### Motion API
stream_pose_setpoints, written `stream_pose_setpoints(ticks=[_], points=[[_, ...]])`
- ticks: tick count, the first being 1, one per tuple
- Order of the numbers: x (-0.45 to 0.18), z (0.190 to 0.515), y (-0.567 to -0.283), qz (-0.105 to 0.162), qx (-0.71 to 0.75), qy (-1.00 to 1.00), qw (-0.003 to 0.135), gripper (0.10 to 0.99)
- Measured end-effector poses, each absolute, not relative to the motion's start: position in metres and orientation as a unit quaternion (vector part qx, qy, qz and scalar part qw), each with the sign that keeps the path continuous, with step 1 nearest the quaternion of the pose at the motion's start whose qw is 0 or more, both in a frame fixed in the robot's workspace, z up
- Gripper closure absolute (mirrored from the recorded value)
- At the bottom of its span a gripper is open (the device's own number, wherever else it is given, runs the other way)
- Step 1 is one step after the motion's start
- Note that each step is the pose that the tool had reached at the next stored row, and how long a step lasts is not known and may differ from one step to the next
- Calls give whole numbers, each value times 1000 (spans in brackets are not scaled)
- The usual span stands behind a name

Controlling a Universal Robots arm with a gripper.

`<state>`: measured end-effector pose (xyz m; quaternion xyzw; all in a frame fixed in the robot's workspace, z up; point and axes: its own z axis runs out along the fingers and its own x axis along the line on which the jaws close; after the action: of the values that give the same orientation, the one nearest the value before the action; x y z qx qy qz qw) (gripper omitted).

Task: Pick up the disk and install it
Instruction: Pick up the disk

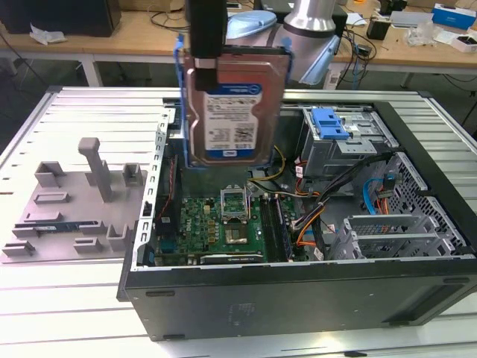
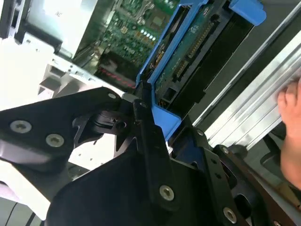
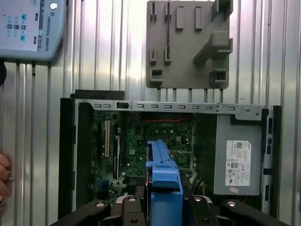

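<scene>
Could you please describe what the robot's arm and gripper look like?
The arm shows a silver-grey cylindrical joint with a light-blue cap. The gripper is black, built of flat angular linkage plates fastened with silver screws.

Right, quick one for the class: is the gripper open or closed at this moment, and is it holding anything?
Gripper: closed on the disk, which hangs upright over the open computer case.

Wrist views downward, sharing the disk (image 3: 163, 175)

disk (image 1: 235, 104): clear above motherboard (image 1: 216, 224) | drive cage (image 1: 328, 158), cables (image 1: 317, 220): crowd exterior view's right
</scene>
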<state>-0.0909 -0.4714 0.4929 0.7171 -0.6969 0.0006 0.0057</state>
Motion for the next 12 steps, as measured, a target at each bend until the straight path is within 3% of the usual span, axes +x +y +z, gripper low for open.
stream_pose_setpoints(ticks=[12], points=[[-14, 493, -498, -1, 717, -697, 6, 718]])
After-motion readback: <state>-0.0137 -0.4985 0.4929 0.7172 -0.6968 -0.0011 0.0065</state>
